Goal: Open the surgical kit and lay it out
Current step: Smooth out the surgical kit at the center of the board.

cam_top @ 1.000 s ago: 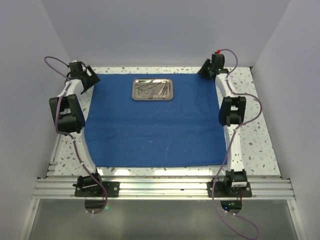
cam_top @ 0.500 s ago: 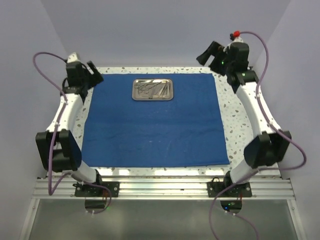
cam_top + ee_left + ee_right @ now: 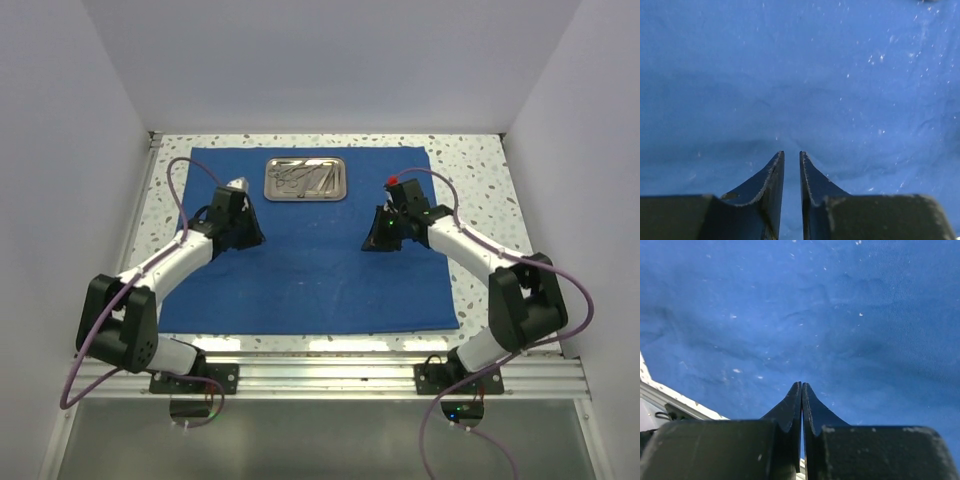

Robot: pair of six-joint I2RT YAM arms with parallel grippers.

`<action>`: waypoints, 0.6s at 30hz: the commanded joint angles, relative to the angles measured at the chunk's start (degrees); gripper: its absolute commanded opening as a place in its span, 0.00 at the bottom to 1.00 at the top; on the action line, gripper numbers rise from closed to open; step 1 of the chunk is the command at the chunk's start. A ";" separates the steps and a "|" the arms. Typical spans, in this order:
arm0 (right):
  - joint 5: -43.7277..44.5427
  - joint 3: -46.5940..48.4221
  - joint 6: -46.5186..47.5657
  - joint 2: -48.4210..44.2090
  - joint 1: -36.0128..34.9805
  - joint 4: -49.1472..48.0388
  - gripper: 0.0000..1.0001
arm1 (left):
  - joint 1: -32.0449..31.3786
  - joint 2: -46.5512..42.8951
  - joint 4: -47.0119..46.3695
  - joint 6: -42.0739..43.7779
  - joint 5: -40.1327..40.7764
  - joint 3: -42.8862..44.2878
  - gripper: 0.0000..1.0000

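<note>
1. Two fingers of the right gripper (image 3: 801, 385) are pressed together with nothing between them, their tips low over the blue cloth (image 3: 840, 315).
2. The left gripper (image 3: 791, 155) has its fingers a narrow slit apart. They hold nothing, and only cloth shows through the gap.
3. Both grippers point down at the middle band of the cloth, one toward each side and well apart. No corner seems to need holding, which would explain the empty fingers.
4. The cloth lies spread flat on the speckled table (image 3: 480, 170), with only slight wrinkles.
5. At the middle of the cloth's far edge sits the steel tray (image 3: 269, 180), beyond the two grippers and between them. The silver instruments (image 3: 305, 178) are heaped inside it, ring-handled ones and straight ones.
6. Unwrapping looks done, but the instruments are not yet laid out. Arms flanking the tray suit reaching in from either side.
</note>
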State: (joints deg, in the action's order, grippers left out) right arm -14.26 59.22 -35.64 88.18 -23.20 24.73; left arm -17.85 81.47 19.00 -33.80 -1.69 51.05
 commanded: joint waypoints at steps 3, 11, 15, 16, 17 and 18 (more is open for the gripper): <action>-1.30 1.42 1.80 5.32 -0.18 -1.79 0.00 | -0.79 -2.11 -1.51 -2.85 1.43 -4.63 0.21; 2.39 1.78 5.05 14.38 -0.18 1.19 0.00 | -0.87 2.55 -1.69 -3.90 1.08 -9.29 0.19; 5.64 -2.26 5.49 12.20 -0.09 3.30 0.00 | -0.96 2.03 -1.34 -5.04 0.11 -12.45 0.19; 7.04 -4.10 5.58 11.23 -0.09 4.00 0.00 | -0.96 1.68 -0.90 -5.48 -0.24 -12.90 0.19; 8.01 -4.98 5.67 9.05 -0.18 5.75 0.00 | -1.05 1.41 -0.73 -5.66 -1.11 -13.77 0.18; 9.41 -5.69 5.41 7.72 -0.18 6.81 0.00 | -1.14 1.15 -0.29 -5.84 -1.47 -14.13 0.18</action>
State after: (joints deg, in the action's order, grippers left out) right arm -11.97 57.25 -32.01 99.79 -23.42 24.21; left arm -18.46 83.11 17.17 -38.13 -1.48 39.70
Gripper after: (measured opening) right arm 0.009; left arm 0.186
